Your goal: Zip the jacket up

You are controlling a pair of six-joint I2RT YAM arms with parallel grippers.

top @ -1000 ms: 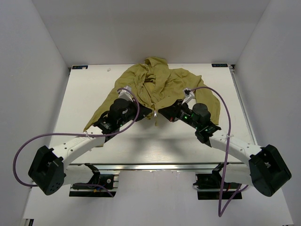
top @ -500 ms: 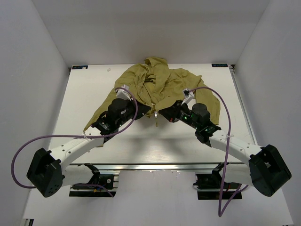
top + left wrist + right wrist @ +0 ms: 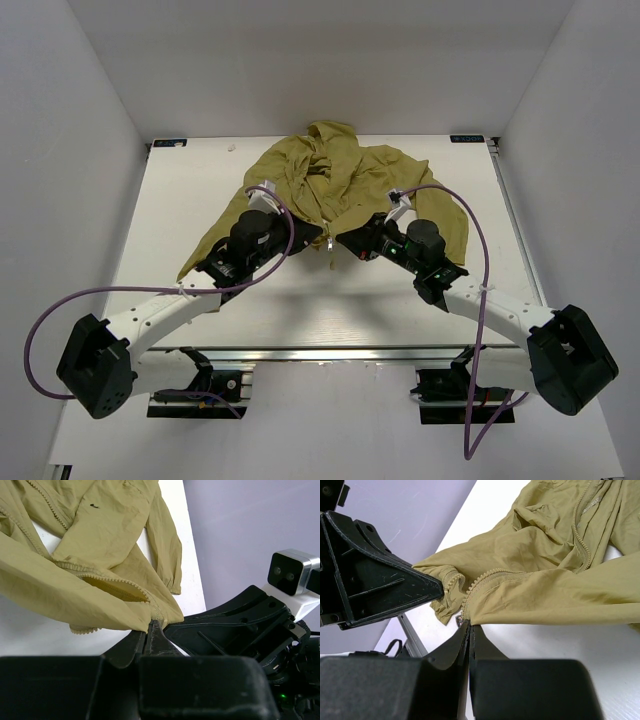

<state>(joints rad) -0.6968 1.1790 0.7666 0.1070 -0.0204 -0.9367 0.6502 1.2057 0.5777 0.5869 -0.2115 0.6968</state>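
The olive-yellow jacket [image 3: 330, 175] lies crumpled at the back middle of the white table [image 3: 300, 300], front open, its zipper teeth [image 3: 485, 577] showing along both edges. My left gripper [image 3: 316, 238] is shut on the bottom corner of one front edge [image 3: 155, 612]; in the left wrist view its jaws [image 3: 151, 624] pinch the fabric by the teeth. My right gripper [image 3: 347, 240] is shut on the other front edge's bottom corner [image 3: 469, 625]. A small metal zipper pull [image 3: 458, 621] hangs just beside the right jaws. The two grippers sit close together, tips almost facing.
Purple cables [image 3: 60, 310] loop from both arms over the table's near half. One sleeve [image 3: 205, 250] trails toward the left, another sleeve [image 3: 455, 225] lies under the right arm. White walls close in the back and sides. A metal rail [image 3: 320, 355] runs along the near edge.
The left arm's elbow has shifted slightly, and the right wrist has barely moved. Both grips on the hem are unchanged.
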